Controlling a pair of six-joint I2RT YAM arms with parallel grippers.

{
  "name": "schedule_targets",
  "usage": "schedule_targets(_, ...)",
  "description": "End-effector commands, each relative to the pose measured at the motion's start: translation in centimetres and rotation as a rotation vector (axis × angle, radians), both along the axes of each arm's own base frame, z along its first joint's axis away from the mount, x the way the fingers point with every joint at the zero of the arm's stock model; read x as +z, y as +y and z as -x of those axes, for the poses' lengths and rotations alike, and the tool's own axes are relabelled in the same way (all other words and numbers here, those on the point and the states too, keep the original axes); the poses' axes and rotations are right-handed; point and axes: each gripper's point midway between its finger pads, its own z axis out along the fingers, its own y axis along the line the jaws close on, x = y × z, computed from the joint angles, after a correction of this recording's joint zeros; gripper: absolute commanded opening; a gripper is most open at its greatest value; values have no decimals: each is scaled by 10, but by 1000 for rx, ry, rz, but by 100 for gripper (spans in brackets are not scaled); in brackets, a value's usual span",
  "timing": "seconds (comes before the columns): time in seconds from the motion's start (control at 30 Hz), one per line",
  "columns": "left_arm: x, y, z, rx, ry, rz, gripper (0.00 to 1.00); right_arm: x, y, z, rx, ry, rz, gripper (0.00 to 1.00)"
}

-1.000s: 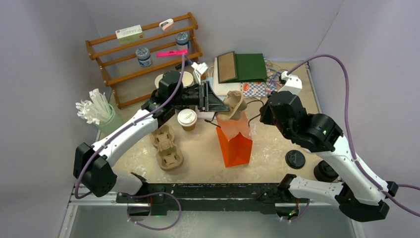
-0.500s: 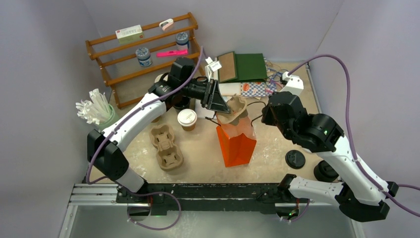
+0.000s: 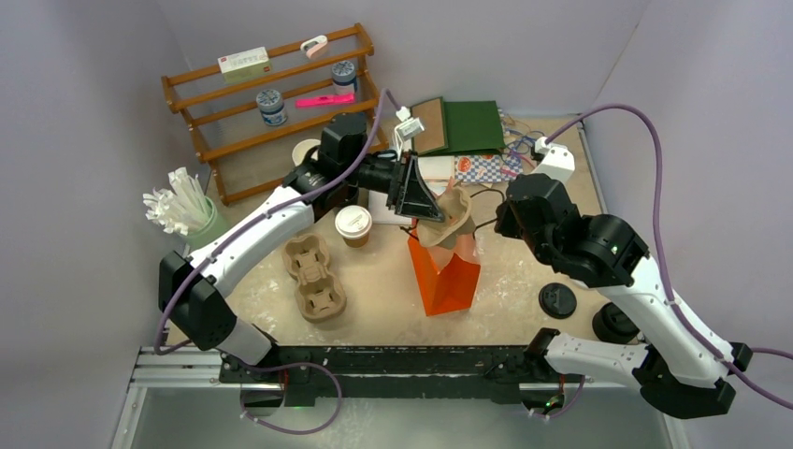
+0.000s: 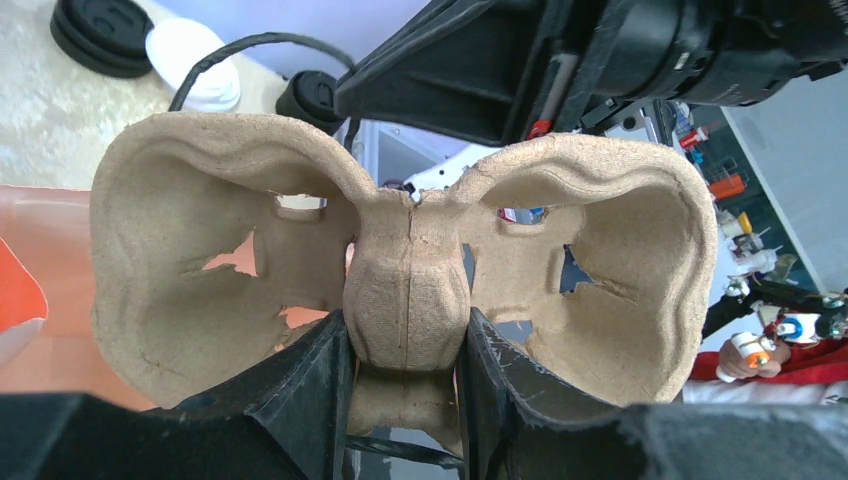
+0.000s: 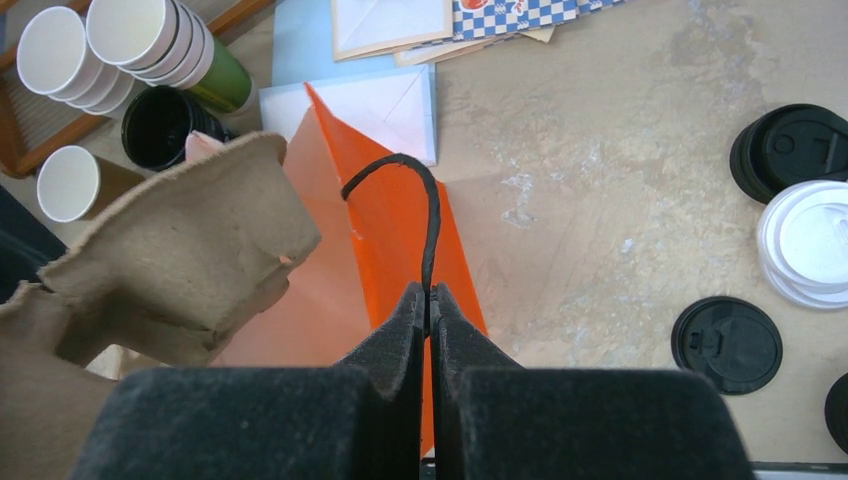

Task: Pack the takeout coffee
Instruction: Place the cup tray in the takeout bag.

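Observation:
One takeout coffee, a brown paper cup with a white lid, stands on the table left of the orange paper bag. An open brown cup stands near the rack. My left gripper is shut on the centre ridge of a moulded pulp cup carrier and holds it tilted over the bag's mouth. My right gripper is shut on the bag's black cord handle and holds the bag up at its right side.
A second pulp carrier lies on the table at the left. A wooden rack, a green holder of white straws, stacked white cups and a black cup stand behind. Black lids and white lids lie at the right.
My left arm has carried the pulp carrier rightward and down onto the bag's mouth. The right gripper has kept its hold on the handle.

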Motion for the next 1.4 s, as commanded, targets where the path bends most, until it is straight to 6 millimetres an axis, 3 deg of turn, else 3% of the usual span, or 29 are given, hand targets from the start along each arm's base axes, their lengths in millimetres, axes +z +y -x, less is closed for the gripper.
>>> schedule_targets(0.0,46,4,11,-30,-136,143,38,3,3,0,4,-11,-24,0)
schedule_targets(0.23,37,6,19,-64,-52,124,38,3,2,0,6,-11,-20,1)
schedule_targets(0.57,-7,9,25,-84,141,-3,35,4,1,-2,-6,-19,-14,1)
schedule_targets(0.67,-27,6,16,-60,153,-84,34,5,2,-2,-4,-22,-16,1)
schedule_targets(0.83,-35,-2,-2,-34,115,-149,34,6,2,-2,0,-23,-15,1)
schedule_targets(1.03,-61,-12,-30,5,118,-279,33,7,1,-2,0,-25,-17,1)
schedule_targets(1.37,-71,-11,-53,27,-67,-362,31,10,-2,-1,5,-30,-4,1)
